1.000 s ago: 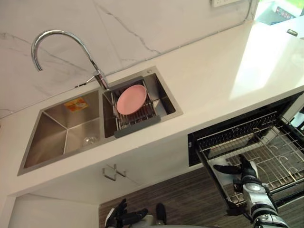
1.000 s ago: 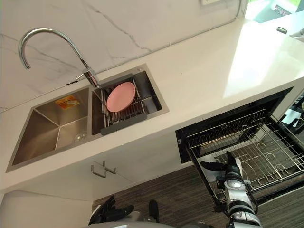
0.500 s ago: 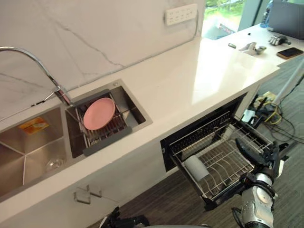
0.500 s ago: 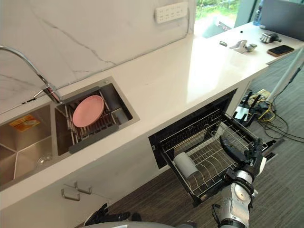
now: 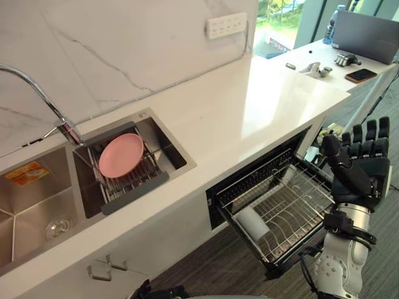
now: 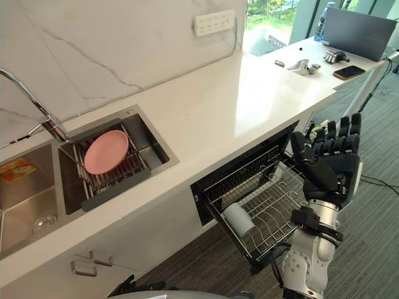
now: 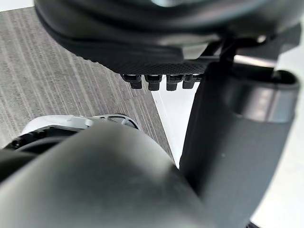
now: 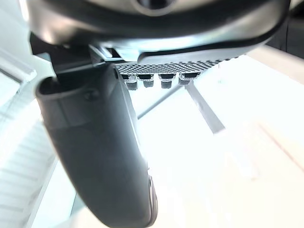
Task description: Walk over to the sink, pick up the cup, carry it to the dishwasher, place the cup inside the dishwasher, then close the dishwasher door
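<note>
Find cup point(image 5: 252, 223) lying sideways in dishwasher rack point(image 5: 293, 205), lower right. Judge it light, stiff, smooth, slippery; take round the body. Right hand point(image 5: 361, 165) up, fingers point(image 5: 368, 134) straight, apart, holding nothing. Left hand point(image 7: 142, 38) idle, fingers relaxed.

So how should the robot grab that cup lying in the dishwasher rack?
Probably around its round middle, coming down from above. The cup lies on its side in the pulled-out rack, so wires block the way from below, and its upper side is bare.
</note>
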You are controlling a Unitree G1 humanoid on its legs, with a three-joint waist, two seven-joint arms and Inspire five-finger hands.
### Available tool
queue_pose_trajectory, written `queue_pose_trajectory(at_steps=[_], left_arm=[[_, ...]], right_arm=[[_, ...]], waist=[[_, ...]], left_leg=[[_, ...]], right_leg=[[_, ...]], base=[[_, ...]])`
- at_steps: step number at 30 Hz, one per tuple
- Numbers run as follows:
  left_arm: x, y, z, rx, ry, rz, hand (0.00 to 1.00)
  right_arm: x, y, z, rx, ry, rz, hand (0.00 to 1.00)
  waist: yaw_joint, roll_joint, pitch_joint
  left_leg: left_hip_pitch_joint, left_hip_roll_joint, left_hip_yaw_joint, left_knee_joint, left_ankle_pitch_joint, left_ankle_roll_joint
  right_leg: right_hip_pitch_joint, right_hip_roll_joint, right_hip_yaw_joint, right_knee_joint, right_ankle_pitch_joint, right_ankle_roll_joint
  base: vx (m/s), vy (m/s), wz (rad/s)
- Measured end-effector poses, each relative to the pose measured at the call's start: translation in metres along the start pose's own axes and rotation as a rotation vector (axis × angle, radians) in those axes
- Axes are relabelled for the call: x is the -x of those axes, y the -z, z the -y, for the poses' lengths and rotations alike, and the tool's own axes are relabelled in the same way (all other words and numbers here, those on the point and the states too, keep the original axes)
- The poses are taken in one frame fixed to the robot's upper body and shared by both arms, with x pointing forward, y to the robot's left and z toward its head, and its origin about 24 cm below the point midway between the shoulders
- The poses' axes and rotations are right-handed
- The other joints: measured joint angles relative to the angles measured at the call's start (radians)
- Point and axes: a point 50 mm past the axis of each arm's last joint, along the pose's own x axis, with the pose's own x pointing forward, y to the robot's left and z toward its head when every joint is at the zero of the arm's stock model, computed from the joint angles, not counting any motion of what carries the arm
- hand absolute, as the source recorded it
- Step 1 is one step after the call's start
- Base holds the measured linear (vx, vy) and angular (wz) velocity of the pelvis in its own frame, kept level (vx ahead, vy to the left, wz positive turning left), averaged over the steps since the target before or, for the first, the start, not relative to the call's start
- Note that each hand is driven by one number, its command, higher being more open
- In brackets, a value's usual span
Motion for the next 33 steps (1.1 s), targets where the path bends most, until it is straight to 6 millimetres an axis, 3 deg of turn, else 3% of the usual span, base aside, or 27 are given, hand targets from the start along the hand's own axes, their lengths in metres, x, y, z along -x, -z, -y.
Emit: queue_pose_trajectory(at_steps=[2, 3, 4, 6, 7, 8, 9, 10, 11, 12, 13, 15, 16, 17, 21, 23, 24, 33], left_arm=[[-0.001, -0.001, 0.001, 0.025, 0.008, -0.021, 1.00], [-0.002, -0.002, -0.001, 0.033, 0.006, -0.031, 1.00], [-0.002, -0.003, -0.002, 0.028, 0.004, -0.030, 1.00], [-0.003, -0.008, -0.006, 0.000, -0.021, -0.032, 1.00], [-0.003, -0.009, -0.008, -0.003, -0.031, -0.032, 1.00], [-0.003, -0.013, -0.013, -0.017, -0.055, -0.032, 1.00], [-0.004, -0.017, -0.014, -0.027, -0.063, -0.030, 1.00], [-0.006, -0.024, -0.015, -0.054, -0.069, -0.027, 1.00], [-0.007, -0.028, -0.017, -0.079, -0.077, -0.028, 1.00], [-0.007, -0.029, -0.018, -0.094, -0.082, -0.032, 1.00], [-0.006, -0.027, -0.019, -0.122, -0.085, -0.042, 1.00], [-0.006, -0.025, -0.020, -0.154, -0.089, -0.043, 1.00], [-0.005, -0.027, -0.025, -0.182, -0.093, -0.034, 1.00], [-0.005, -0.026, -0.026, -0.197, -0.096, -0.036, 1.00], [-0.005, -0.023, -0.019, -0.191, -0.077, -0.031, 1.00], [-0.005, -0.023, -0.019, -0.220, -0.073, -0.028, 1.00], [-0.003, -0.019, -0.021, -0.270, -0.052, -0.037, 1.00], [-0.003, -0.016, -0.024, -0.185, -0.054, -0.083, 1.00]], right_arm=[[0.000, 0.002, -0.002, -0.007, -0.002, -0.005, 1.00], [0.000, 0.003, -0.004, -0.015, -0.004, -0.009, 1.00], [0.000, 0.004, -0.005, -0.017, -0.005, -0.011, 1.00], [-0.002, 0.008, -0.011, -0.038, -0.014, -0.020, 1.00], [-0.003, 0.010, -0.013, -0.045, -0.019, -0.024, 1.00], [-0.005, 0.014, -0.014, -0.053, -0.021, -0.032, 1.00], [-0.004, 0.015, -0.014, -0.052, -0.017, -0.036, 1.00], [-0.004, 0.015, -0.013, -0.050, -0.009, -0.036, 1.00], [-0.005, 0.014, -0.013, -0.050, -0.008, -0.032, 1.00], [-0.005, 0.014, -0.013, -0.050, -0.009, -0.031, 1.00], [-0.005, 0.013, -0.013, -0.051, -0.010, -0.028, 1.00], [-0.005, 0.012, -0.012, -0.077, -0.001, -0.023, 1.00], [-0.005, 0.012, -0.012, -0.089, 0.005, -0.021, 1.00], [-0.006, 0.011, -0.011, -0.103, 0.007, -0.017, 1.00], [-0.010, 0.006, -0.005, -0.093, 0.022, -0.003, 1.00], [-0.010, 0.005, -0.004, -0.105, 0.029, 0.001, 1.00], [-0.003, 0.024, -0.011, -0.132, -0.031, -0.112, 1.00], [0.001, 0.034, -0.014, -0.142, -0.042, -0.163, 1.00]], waist=[[0.005, -0.001, 0.000], [0.015, -0.012, -0.004], [0.020, -0.017, -0.005], [0.029, -0.043, -0.003], [0.029, -0.051, -0.002], [0.025, -0.065, -0.005], [0.023, -0.068, -0.001], [0.020, -0.082, 0.001], [0.019, -0.096, 0.007], [0.019, -0.099, 0.006], [0.019, -0.102, 0.004], [0.019, -0.113, -0.001], [0.019, -0.136, -0.015], [0.024, -0.152, -0.026], [0.017, -0.113, -0.023], [0.012, -0.114, -0.023], [-0.026, -0.120, -0.046], [-0.024, -0.121, -0.046]], left_leg=[[-0.004, -0.008, -0.039, 0.000, -0.005, 0.016], [-0.008, -0.019, -0.069, 0.000, -0.001, 0.030], [-0.008, -0.024, -0.078, 0.000, 0.000, 0.035], [-0.009, -0.040, -0.132, 0.003, 0.004, 0.063], [-0.005, -0.043, -0.153, 0.006, 0.003, 0.071], [-0.004, -0.046, -0.198, 0.006, 0.002, 0.083], [-0.009, -0.043, -0.222, 0.007, 0.000, 0.091], [-0.018, -0.034, -0.278, 0.007, -0.001, 0.099], [-0.018, -0.033, -0.321, 0.007, -0.005, 0.096], [-0.018, -0.034, -0.339, 0.007, -0.005, 0.096], [-0.019, -0.039, -0.367, 0.007, -0.006, 0.095], [-0.018, -0.058, -0.394, 0.006, -0.009, 0.090], [-0.021, -0.079, -0.390, 0.002, -0.014, 0.084], [-0.019, -0.083, -0.360, 0.002, -0.020, 0.075], [-0.011, -0.032, -0.254, 0.002, -0.010, 0.037], [-0.001, -0.030, -0.245, 0.002, -0.012, 0.033], [-0.001, -0.041, -0.176, -0.001, -0.009, 0.039], [-0.011, -0.042, -0.186, -0.001, -0.006, 0.038]], right_leg=[[-0.021, -0.033, -0.007, 0.101, 0.000, -0.001], [-0.058, -0.082, -0.004, 0.225, 0.004, -0.011], [-0.071, -0.098, -0.001, 0.266, 0.009, -0.023], [-0.134, -0.147, 0.060, 0.428, 0.076, -0.125], [-0.145, -0.146, 0.097, 0.452, 0.096, -0.148], [-0.170, -0.121, 0.192, 0.486, 0.074, -0.126], [-0.174, -0.083, 0.240, 0.483, 0.006, -0.088], [-0.175, -0.002, 0.302, 0.449, -0.093, -0.072], [-0.181, 0.058, 0.326, 0.410, -0.138, -0.073], [-0.187, 0.078, 0.338, 0.390, -0.146, -0.073], [-0.201, 0.105, 0.362, 0.355, -0.149, -0.071], [-0.203, 0.106, 0.368, 0.265, -0.127, -0.069], [-0.187, 0.095, 0.366, 0.177, -0.032, -0.069], [-0.140, 0.086, 0.351, 0.099, -0.047, -0.049], [-0.091, 0.122, 0.321, 0.016, -0.047, -0.053], [-0.074, 0.124, 0.319, 0.007, -0.046, -0.053], [-0.041, 0.124, 0.342, -0.093, 0.015, -0.048], [-0.046, 0.123, 0.329, -0.090, 0.015, -0.048]], base=[[0.06, 0.112, 0.67], [0.07, 0.116, 0.56], [0.09, 0.140, 0.70], [0.09, 0.120, 0.65], [0.12, 0.106, 0.76], [0.10, 0.054, 0.74], [0.09, 0.017, 1.12], [0.05, -0.028, 1.23], [0.04, -0.033, 1.19], [0.04, -0.043, 1.03], [0.03, -0.048, 0.90], [0.04, -0.075, 0.81], [0.09, -0.153, 0.62], [0.10, -0.166, 0.50], [0.12, -0.159, 0.16], [0.09, -0.058, 0.03], [0.04, -0.017, 0.00], [0.00, 0.000, 0.02]])
